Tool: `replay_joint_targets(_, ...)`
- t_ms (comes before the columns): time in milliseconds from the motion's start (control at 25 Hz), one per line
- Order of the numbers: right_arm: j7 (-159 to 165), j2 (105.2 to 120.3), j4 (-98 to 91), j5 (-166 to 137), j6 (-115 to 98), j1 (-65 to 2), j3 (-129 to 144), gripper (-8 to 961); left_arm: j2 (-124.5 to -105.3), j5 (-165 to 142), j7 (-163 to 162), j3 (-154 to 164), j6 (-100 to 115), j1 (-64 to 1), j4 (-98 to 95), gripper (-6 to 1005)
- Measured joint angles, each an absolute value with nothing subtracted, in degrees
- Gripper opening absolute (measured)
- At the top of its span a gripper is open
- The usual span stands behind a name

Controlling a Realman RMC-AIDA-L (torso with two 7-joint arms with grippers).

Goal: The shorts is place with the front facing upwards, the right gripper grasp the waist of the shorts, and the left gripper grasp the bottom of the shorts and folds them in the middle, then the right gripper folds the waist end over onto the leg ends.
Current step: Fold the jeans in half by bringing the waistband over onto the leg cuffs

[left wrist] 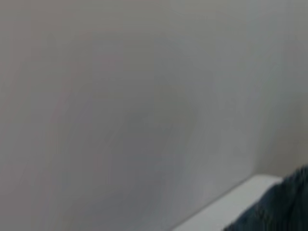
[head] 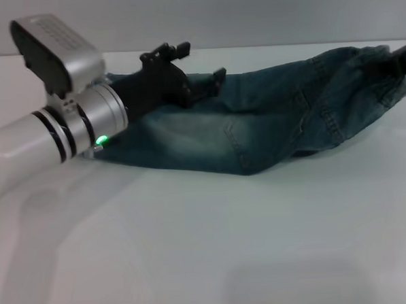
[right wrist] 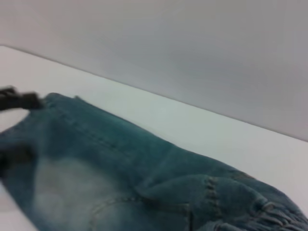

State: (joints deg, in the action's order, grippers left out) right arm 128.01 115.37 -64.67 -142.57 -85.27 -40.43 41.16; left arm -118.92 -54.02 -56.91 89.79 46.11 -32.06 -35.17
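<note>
The shorts [head: 269, 121] lie lengthwise across the far part of the white table, pale faded patch up. My left gripper [head: 197, 64] hovers over their left end with its black fingers spread apart and nothing between them. From the right wrist view one of its fingers [right wrist: 21, 101] shows beside the corner of the leg ends [right wrist: 45, 103]. My right gripper [head: 401, 55] is a dark tip at the far right. There the waist of the shorts [head: 379, 71] bunches up and is lifted toward it. The ruffled band [right wrist: 272, 214] is visible up close. A dark denim corner [left wrist: 284, 207] shows in the left wrist view.
The white table [head: 228, 246] stretches bare in front of the shorts, and its far edge meets a plain grey wall [head: 250, 13]. My left arm's silver wrist with the green light [head: 85, 117] covers the near left part of the shorts.
</note>
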Motion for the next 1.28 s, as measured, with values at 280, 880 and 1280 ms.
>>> replay_joint_targets(280,128.8,115.27,-66.6,-142.5,-89.3,-42.4,41.6,20,-119.1,-50.3,-53.1,99.0,37.2,-31.7,-37.2,842)
replay_joint_targets(880,129.8,116.19,-70.3,-140.0,-97.3,-42.8,41.7,20,-119.08,-30.5,-41.4,114.9,24.3,-32.2,-39.2,842)
replay_joint_targets(1280,129.8,116.5,-70.9,-138.5,-98.8,-42.7,42.6,20,-119.09,-24.3,-37.2,121.0,17.4,-37.2,-33.8,842)
